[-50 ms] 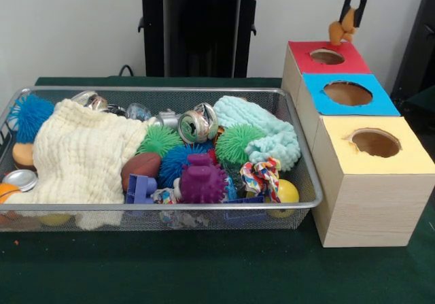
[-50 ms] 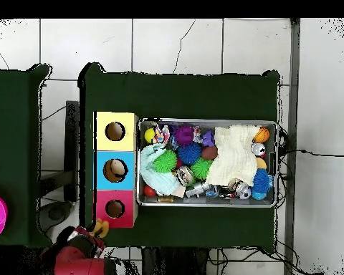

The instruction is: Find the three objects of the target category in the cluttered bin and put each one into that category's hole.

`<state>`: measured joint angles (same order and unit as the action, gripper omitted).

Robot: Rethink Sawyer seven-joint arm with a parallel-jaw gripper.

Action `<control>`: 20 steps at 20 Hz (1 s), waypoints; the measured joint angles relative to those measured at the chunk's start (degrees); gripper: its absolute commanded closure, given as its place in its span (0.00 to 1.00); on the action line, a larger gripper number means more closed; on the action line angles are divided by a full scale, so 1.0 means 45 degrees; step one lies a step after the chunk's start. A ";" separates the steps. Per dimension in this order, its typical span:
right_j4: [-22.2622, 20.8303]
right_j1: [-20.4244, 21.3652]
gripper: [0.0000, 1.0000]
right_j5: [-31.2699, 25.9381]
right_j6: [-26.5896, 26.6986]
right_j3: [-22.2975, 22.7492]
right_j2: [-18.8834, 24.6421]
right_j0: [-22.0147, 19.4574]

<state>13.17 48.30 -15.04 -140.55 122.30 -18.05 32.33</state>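
Observation:
My gripper hangs at the top right, above and a little behind the red box. It is shut on a small orange toy that dangles below the fingers, just behind the red box's round hole. In the overhead view the gripper and the orange toy sit just off the red box's corner. A blue box and a yellow box, each with a hole, stand in line with the red one. The wire bin is packed with clutter.
The bin holds a cream cloth, a pale teal cloth, green, blue and purple spiky balls, crushed cans, a brown football, a rope toy and a yellow ball. Something tan lies in the blue box's hole.

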 measured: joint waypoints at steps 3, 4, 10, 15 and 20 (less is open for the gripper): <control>0.0258 -0.0519 1.00 0.0000 -0.0018 -0.0345 -0.0168 0.0178; 0.0441 -0.0913 1.00 0.0000 -0.0018 -0.0645 -0.0262 0.0242; 0.0732 -0.1416 1.00 -0.0003 -0.0018 -0.1258 -0.0516 0.0300; 0.0789 -0.1514 1.00 0.0000 -0.0018 -0.1494 -0.0716 0.0237; 0.0782 -0.1509 1.00 0.0000 -0.0018 -0.1514 -0.0874 0.0118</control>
<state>16.69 41.51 -15.04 -140.63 115.49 -21.98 32.86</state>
